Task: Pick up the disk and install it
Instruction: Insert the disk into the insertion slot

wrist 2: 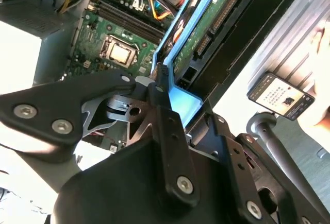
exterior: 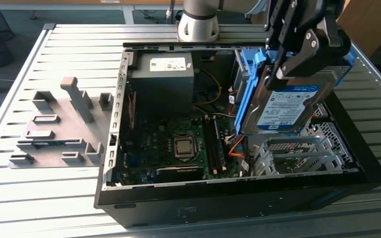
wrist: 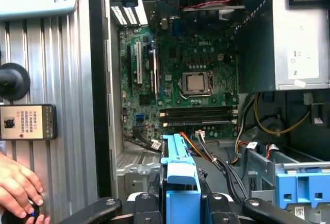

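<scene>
Currently holds disk (exterior: 289,106) clamped in gripper (exterior: 295,67), tilted on edge above grey drive bay (exterior: 296,153) inside open case (exterior: 243,198); likely needs rails squared to bay, cables (exterior: 235,146) avoided, descent slow.

- We see open room above the motherboard (exterior: 157,134) in the middle of the case (exterior: 243,198).
- The disk (exterior: 289,106) hangs over the drive bay (exterior: 296,153), leaving it largely uncovered.
- Cables (exterior: 237,146) crowd the gap beside the bay; a person's hand (wrist: 18,188) sits over the table (exterior: 58,44) outside the case.

My gripper (wrist 2: 178,95) clamps the disk (wrist 2: 206,23) by its blue rail, label side showing. Motherboard (wrist 2: 93,38) lies beyond it.
</scene>
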`<control>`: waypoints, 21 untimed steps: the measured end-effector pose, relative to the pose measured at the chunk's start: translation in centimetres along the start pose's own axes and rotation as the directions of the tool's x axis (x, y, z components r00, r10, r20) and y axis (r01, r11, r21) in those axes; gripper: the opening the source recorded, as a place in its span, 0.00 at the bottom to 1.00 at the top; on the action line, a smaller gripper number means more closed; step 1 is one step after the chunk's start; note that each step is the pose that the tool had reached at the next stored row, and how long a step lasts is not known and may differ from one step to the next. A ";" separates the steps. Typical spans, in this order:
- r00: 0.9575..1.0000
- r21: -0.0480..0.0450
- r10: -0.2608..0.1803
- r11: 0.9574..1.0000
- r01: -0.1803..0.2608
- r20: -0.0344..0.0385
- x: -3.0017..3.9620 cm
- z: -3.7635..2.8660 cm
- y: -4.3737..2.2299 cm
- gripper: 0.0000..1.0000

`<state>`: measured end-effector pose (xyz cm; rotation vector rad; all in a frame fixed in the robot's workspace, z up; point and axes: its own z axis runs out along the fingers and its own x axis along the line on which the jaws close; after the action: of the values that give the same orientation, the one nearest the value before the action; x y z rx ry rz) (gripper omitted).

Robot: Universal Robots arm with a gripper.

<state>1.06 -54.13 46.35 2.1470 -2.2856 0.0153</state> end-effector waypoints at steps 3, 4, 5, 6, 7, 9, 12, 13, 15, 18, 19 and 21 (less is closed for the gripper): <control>1.000 0.000 0.000 1.000 0.000 0.000 0.62 0.12 -0.28 0.36; 1.000 0.000 0.000 1.000 0.000 0.000 0.75 0.17 -0.44 0.36; 1.000 0.000 0.000 1.000 0.000 0.000 0.85 0.22 -0.68 0.36; 1.000 -0.001 0.000 1.000 0.000 0.000 0.94 0.27 -0.95 0.36; 1.000 -0.001 0.000 1.000 0.000 0.000 1.00 0.32 -1.27 0.36; 1.000 -0.002 0.000 1.000 0.000 0.000 1.04 0.43 -2.11 0.36; 1.000 -0.003 0.000 1.000 0.000 0.000 1.02 0.60 -3.43 0.36; 1.000 -0.003 0.000 1.000 0.000 0.000 1.01 0.66 -3.87 0.36; 1.000 -0.003 0.000 1.000 0.000 0.000 1.01 0.88 -4.37 0.36; 1.000 -0.003 0.000 1.000 0.000 0.000 1.03 1.21 -4.85 0.36; 1.000 -0.003 -0.001 1.000 0.001 0.000 1.02 1.27 -5.00 0.36; 1.000 -0.003 -0.001 1.000 0.001 0.000 1.00 1.39 -5.16 0.36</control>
<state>6.15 -55.47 44.99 2.1459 -2.2831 0.0117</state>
